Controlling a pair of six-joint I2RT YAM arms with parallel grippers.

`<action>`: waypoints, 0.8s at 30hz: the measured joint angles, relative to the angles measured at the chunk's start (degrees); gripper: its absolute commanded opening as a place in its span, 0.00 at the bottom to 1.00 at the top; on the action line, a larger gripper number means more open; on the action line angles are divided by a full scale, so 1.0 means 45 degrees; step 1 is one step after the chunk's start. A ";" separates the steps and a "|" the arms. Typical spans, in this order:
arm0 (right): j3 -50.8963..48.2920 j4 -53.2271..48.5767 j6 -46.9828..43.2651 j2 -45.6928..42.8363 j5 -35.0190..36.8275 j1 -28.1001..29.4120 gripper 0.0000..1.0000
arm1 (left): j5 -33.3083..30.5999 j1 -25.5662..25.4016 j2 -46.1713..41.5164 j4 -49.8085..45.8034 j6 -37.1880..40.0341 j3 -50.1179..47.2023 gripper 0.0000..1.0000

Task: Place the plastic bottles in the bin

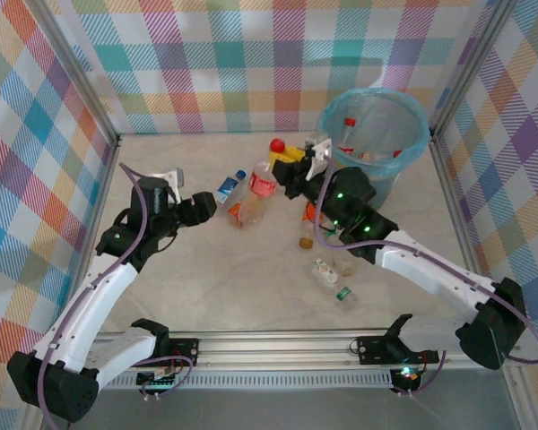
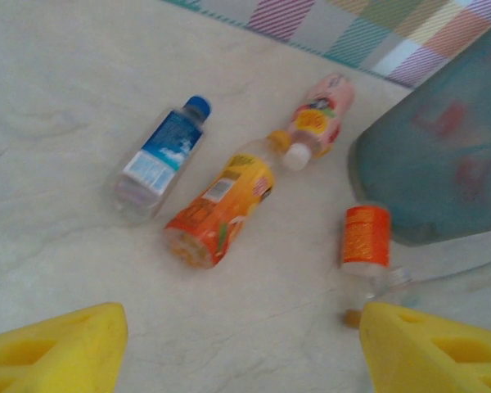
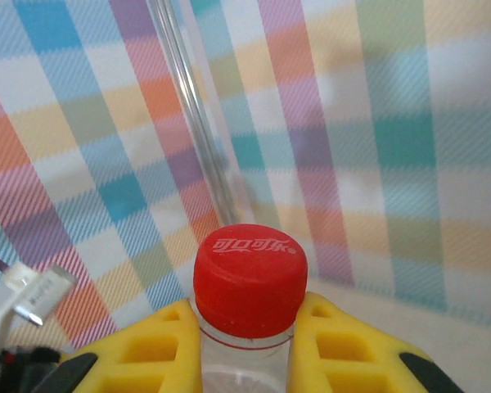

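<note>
A clear plastic bottle (image 3: 247,364) with a red cap (image 3: 250,286) stands upright. It is clamped at the neck between the yellow fingers (image 3: 168,344) of the right pincer (image 3: 250,323). Seen from above, it is near the left side of the bin (image 1: 420,125), a round grey-blue bucket lined with a light blue bag. At least two red-capped bottles (image 1: 348,123) lie inside the bin.

Four more bottles lie on their sides on the table:
- a blue-labelled bottle (image 2: 159,160) with a blue cap
- an orange bottle (image 2: 219,209) just beside the blue-labelled one
- a pink-labelled bottle (image 2: 321,115) with a white cap
- an orange-labelled bottle (image 2: 366,237) close to the foot of the bin

Nearer the arm bases is a small cluster of clear bottles (image 1: 325,269), one of them green-capped. Their exact number is hard to make out.

The left pincer (image 2: 244,319) is spread wide and empty. It faces the blue-labelled and orange bottles.

The table (image 1: 233,287) is pale cream with faint marble veining. Walls (image 1: 251,63) of pastel plaid cloth close it in on three sides, with metal posts (image 1: 72,67) at the corners.
</note>
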 measured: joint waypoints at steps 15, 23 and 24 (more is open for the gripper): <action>0.4415 -0.2103 -0.6071 -0.0699 0.1423 -0.2686 0.20 | 0.0695 -0.2531 0.3808 0.0155 0.0024 0.5153 0.74; 0.4818 -0.2492 -0.8437 -0.0068 0.2642 -0.4352 0.20 | 0.0675 -0.3147 0.4279 0.0291 0.0034 0.5246 0.74; 0.4818 -0.2608 -0.8636 0.0097 0.2754 -0.4551 0.21 | 0.0670 -0.3172 0.4279 0.0291 0.0049 0.5246 0.74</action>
